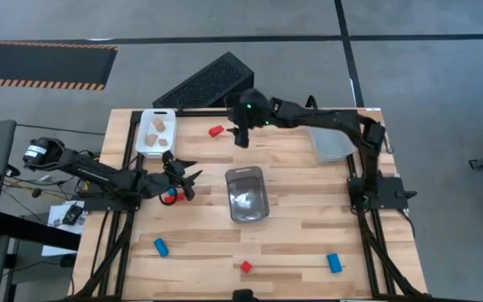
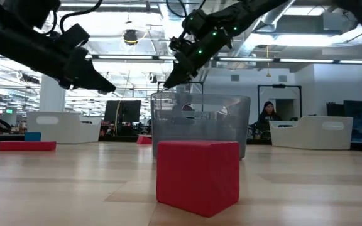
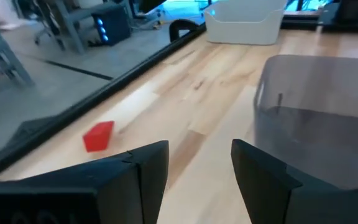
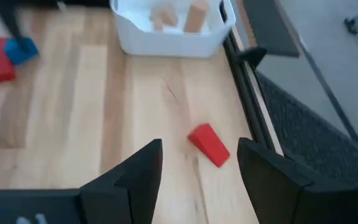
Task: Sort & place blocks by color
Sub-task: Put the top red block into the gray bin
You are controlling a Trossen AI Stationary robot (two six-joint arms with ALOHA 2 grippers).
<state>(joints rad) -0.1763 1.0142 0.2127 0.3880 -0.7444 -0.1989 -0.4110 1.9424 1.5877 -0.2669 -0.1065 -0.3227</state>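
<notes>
Wooden table (image 1: 309, 226) seen filling the frame's centre | white tray (image 1: 156, 132) set at its upper left | grey tray (image 1: 247, 194) placed mid-frame | clear tray (image 1: 334, 143) laid at upper right | black perforated panel (image 1: 204, 84) angled above | a person (image 2: 267, 117) seated in the low view's background.

- Red blocks, three: a wedge (image 1: 216, 131) near the far edge, one (image 1: 170, 197) under the left gripper, one (image 1: 246, 267) near the front edge.
- Blue blocks, three: front left (image 1: 160, 247), front right (image 1: 334, 262), and one (image 1: 165, 200) touching that red block.
- Plain wood blocks, three (image 1: 157, 127) in the white tray (image 1: 145, 147).
- Trays, three: white, a grey bin (image 1: 247, 194) mid-table, a clear one (image 1: 334, 144) on the right.
</notes>
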